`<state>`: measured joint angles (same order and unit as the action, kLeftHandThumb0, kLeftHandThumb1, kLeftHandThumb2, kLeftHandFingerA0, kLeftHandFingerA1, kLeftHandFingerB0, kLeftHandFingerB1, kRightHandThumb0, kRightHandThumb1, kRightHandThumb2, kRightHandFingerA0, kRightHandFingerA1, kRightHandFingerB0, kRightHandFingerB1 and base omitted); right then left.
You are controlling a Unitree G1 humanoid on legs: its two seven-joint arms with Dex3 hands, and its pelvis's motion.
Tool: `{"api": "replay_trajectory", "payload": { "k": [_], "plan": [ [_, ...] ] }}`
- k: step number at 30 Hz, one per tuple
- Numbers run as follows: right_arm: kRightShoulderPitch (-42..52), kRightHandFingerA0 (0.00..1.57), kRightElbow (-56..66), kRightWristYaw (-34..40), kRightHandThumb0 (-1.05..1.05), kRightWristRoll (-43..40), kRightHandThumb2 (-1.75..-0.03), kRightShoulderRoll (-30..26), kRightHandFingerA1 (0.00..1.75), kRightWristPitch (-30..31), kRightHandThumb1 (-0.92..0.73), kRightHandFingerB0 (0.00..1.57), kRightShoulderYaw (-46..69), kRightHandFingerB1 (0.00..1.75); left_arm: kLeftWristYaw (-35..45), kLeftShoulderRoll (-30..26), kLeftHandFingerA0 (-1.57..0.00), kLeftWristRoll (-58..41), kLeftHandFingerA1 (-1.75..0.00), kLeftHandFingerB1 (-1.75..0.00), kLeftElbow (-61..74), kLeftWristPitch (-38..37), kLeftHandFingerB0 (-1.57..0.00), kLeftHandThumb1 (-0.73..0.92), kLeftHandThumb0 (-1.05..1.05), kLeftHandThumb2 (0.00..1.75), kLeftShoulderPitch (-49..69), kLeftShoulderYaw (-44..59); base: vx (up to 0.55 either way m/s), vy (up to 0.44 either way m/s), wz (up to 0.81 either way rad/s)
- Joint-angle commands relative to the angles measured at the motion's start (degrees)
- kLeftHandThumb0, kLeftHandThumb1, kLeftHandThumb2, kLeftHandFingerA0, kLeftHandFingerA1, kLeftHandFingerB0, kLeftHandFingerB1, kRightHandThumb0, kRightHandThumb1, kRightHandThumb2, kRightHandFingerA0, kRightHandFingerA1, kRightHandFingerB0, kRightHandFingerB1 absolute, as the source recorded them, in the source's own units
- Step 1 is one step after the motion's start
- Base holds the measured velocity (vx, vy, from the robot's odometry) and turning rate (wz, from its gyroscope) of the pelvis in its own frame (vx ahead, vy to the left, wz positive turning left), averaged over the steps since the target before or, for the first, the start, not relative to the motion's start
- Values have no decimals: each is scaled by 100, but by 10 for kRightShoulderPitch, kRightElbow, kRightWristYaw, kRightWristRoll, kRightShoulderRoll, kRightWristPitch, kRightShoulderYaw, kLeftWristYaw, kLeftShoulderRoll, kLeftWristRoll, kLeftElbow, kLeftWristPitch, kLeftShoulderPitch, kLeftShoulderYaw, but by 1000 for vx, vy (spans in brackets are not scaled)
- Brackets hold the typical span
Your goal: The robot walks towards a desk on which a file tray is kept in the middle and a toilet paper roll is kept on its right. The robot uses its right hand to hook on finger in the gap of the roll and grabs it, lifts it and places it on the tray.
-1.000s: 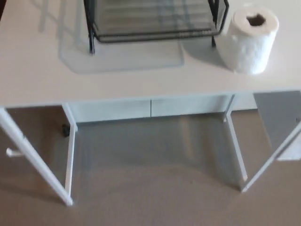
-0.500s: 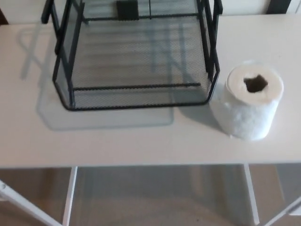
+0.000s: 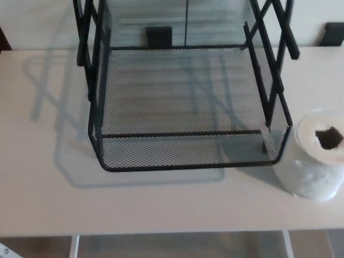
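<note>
Neither hand in frame, so their state can't be told. Roll [image 3: 318,163] stands upright just right of the tray [image 3: 188,161], core hole facing up. Likely light, soft, crushable: hook 1 finger into the core, don't squeeze the sides.

- No part of the robot's body shows in the head view at this moment.
- The left arm and the left hand are outside the picture; nothing comes in from the left edge.
- The right arm and the right hand are also outside the picture; nothing comes in from the right edge.
- No forearm, wrist or finger can be seen, so the pose of the arms and the state of the two hands cannot be told.
</note>
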<state>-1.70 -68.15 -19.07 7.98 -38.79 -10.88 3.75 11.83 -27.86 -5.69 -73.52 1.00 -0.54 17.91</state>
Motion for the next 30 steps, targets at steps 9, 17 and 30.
{"api": "replay_trajectory", "payload": {
  "k": [9, 17, 30],
  "plan": [
    [-11, 5, -8, -6, -68, -13, -80, -2, 32, 2, -47, 11, 10, 37, 0, -8, -7, 2, -74, -68, -2, -13, 0, 65, -68, 136, 2, -1, -5, -186, -1],
    [-12, 10, -6, 3, -63, -4, -60, -4, 27, 7, -60, 19, -1, 28, -10, -11, -9, 8, -75, -68, -4, -15, -1, 66, -69, 138, -3, -7, 17, 19, -4],
    [-12, 6, 2, -5, -70, 1, -82, -10, 31, 7, -49, 12, -10, 37, -1, -10, -6, 0, -74, -68, 5, -13, 0, 68, -69, 138, 2, -5, 42, 125, 5]
  ]
}}
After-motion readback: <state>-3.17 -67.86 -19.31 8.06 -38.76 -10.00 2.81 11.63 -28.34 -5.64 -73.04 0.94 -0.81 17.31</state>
